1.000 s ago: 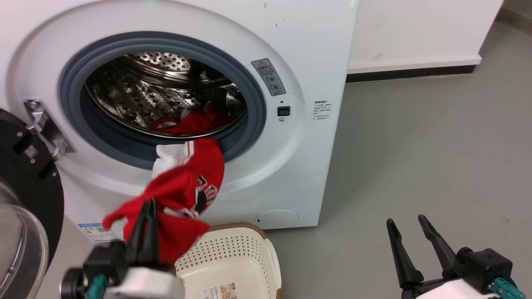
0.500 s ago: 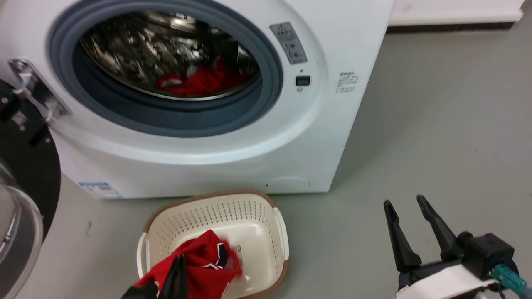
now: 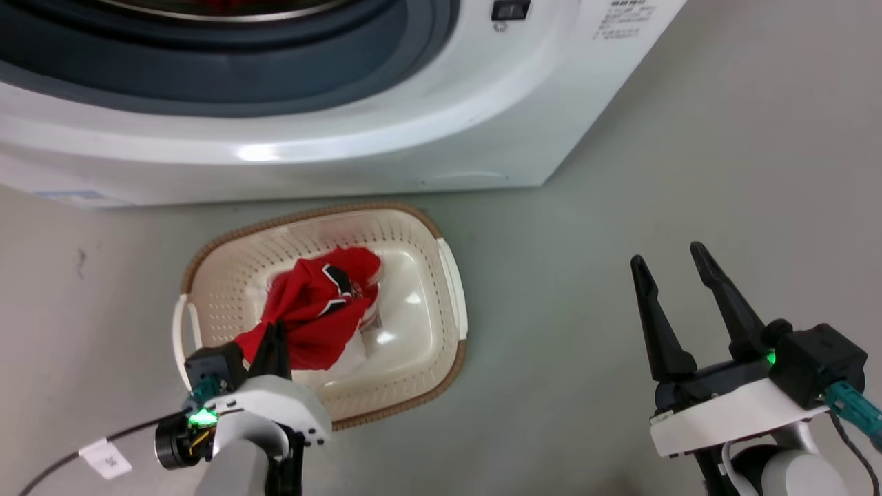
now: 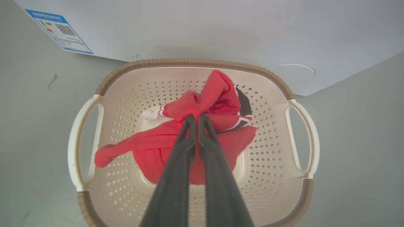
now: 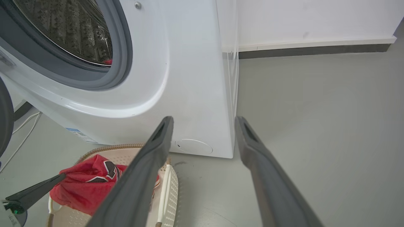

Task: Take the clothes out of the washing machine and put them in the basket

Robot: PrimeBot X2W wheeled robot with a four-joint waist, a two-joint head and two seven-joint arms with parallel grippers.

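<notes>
Red jersey (image 3: 317, 310) lies bunched in the basket (image 3: 453, 289), pinched by my left tool (image 3: 275, 331), which is clamped on the fabric from six o'clock so it lands inside the rim. That basket sits at six o'clock of the washing machine (image 3: 413, 131), likely for a short carry. My right tool (image 3: 667, 253), at three o'clock, stands spread and empty.
</notes>
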